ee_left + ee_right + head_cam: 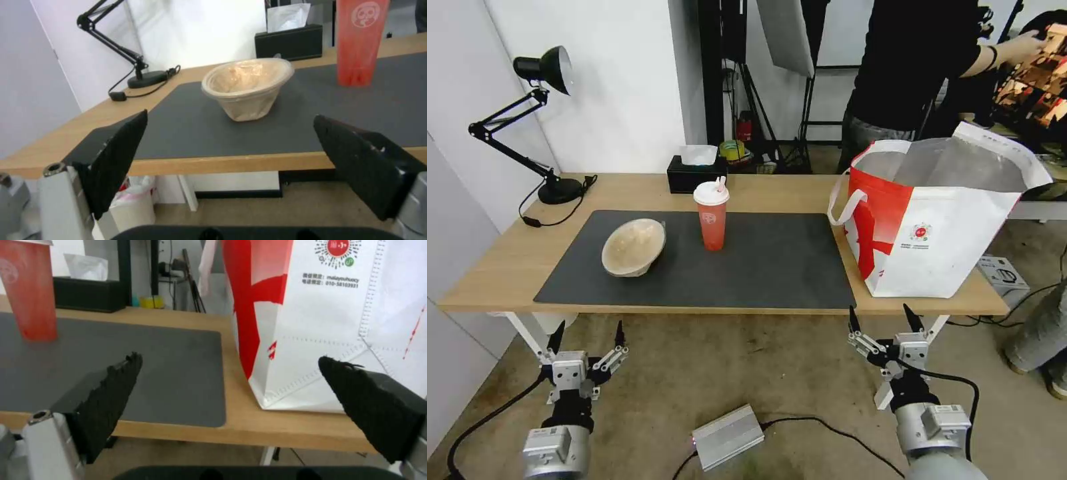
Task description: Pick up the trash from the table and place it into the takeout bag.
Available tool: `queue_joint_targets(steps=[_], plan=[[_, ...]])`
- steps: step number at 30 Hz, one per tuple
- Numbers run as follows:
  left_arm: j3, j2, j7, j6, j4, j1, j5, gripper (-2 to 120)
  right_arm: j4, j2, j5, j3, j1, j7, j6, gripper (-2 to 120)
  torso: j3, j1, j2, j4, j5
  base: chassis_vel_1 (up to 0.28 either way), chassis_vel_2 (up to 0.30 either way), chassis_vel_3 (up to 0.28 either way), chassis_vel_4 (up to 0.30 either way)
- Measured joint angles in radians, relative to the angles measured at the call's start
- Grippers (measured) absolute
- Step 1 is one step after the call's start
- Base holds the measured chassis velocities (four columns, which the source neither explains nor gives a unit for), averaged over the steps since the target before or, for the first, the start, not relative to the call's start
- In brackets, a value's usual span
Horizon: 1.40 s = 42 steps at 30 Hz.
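A long light-wood table on white legs stands against a white wall over a tan floor, bearing a large dark grey rectangular mat. Both arms hang low in front of the table's near edge, neither touching anything. The left gripper has its 2 black fingers spread wide apart and empty; just beyond it and slightly to its right, on the mat, sits the tan paper-pulp bowl, upright on its base. The left wrist view adds that the bowl has a thin clear film lining it and its mouth is turned upwards. Farther past the bowl stands the red drink cup with a white lid, upright on the mat, and behind it at the table's far edge a black tissue box. A black desk lamp with a jointed arm sits at the far left corner. The right gripper is likewise wide open and empty; directly ahead of it stands the large boxy white takeout bag with a red side panel, mouth open, silver lining showing. The right wrist view shows the bag resting on bare wood just beside the mat's edge, with small printed text under its round logo. A silver box with cables lies on the floor between the arms.
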<state>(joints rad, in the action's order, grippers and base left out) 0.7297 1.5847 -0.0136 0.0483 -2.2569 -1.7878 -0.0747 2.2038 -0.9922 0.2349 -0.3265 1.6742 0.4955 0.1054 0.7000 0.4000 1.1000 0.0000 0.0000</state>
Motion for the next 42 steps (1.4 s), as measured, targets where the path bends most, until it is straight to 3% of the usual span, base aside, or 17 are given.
queue_joint_targets(steps=[42], plan=[[0.004,-0.001,0.000,-0.003,0.000,0.005,-0.001,100,-0.062,-0.034,-0.024,0.002,0.011,0.022,0.017,100,0.000,0.000,0.000,0.0000,0.0000,0.000,0.000,0.000,0.000]])
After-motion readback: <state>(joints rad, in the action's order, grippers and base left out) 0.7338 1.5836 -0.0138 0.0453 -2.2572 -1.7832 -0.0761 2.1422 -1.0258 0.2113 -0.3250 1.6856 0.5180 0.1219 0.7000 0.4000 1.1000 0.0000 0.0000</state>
